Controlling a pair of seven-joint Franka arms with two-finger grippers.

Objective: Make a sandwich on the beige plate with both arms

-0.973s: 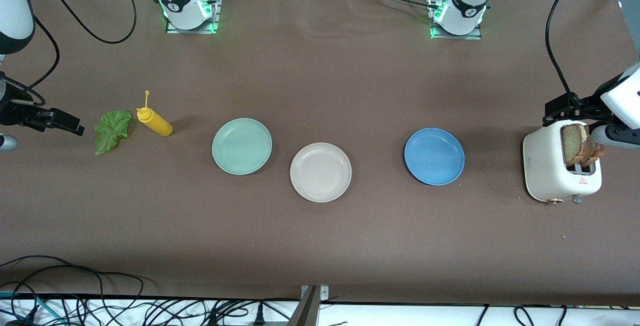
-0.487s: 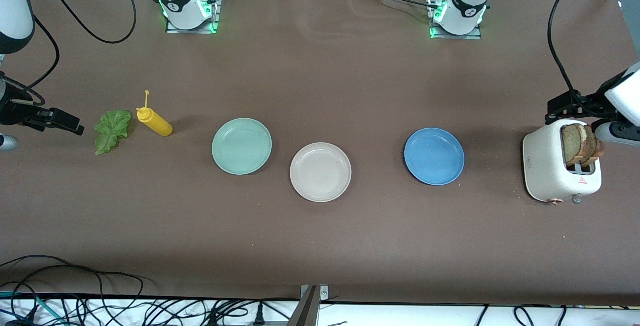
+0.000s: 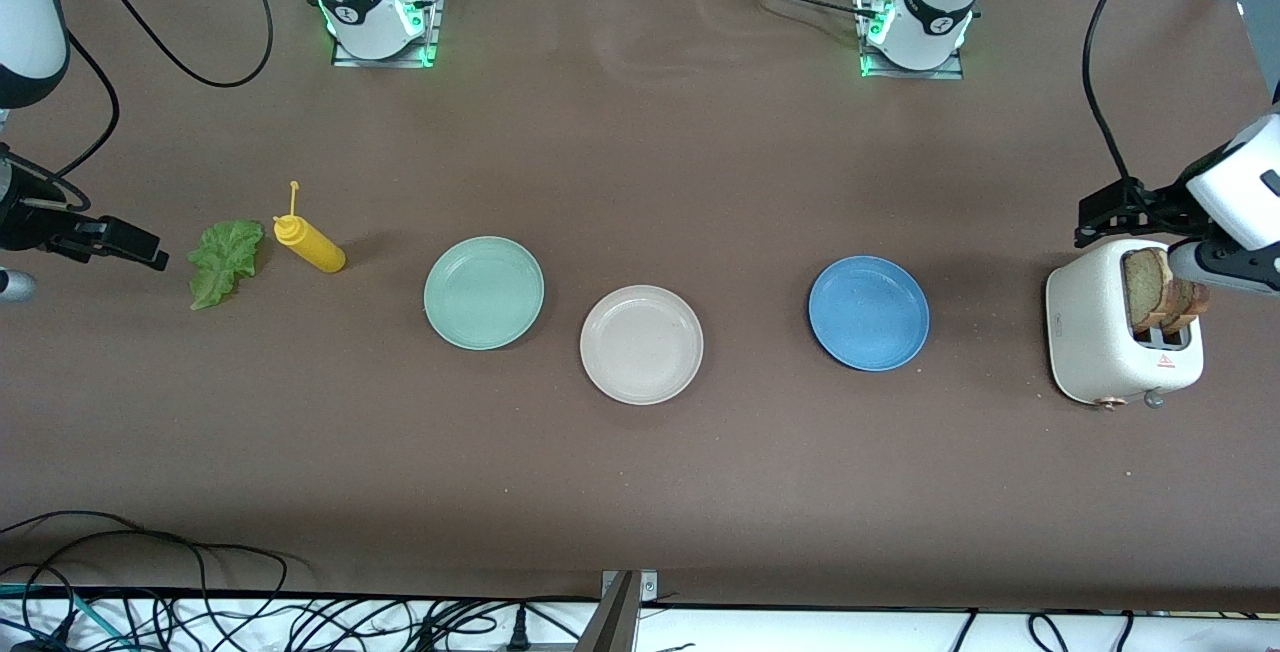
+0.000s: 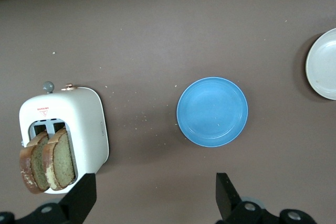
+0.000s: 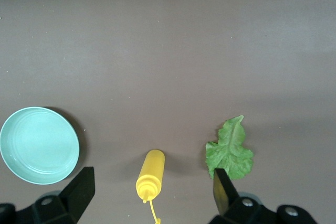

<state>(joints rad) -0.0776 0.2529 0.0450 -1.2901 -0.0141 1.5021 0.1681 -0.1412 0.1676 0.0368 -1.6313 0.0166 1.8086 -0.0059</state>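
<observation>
With both grippers' fingers wide and empty, the left gripper [image 4: 152, 200] above the toaster [image 4: 84, 129] is well clear of the bread [image 4: 50, 161].

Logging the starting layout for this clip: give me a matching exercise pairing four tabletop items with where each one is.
Items:
1. two tan-brown bread slices
2. ruffled green lettuce leaf
3. round cream-beige plate
4. yellow plastic squeeze bottle

Places:
A. between the mint-green plate and blue plate
B. in the white toaster
C. between lettuce and mint-green plate
D. nearest the right arm's end

Pairs: 1-B, 2-D, 3-A, 4-C
</observation>
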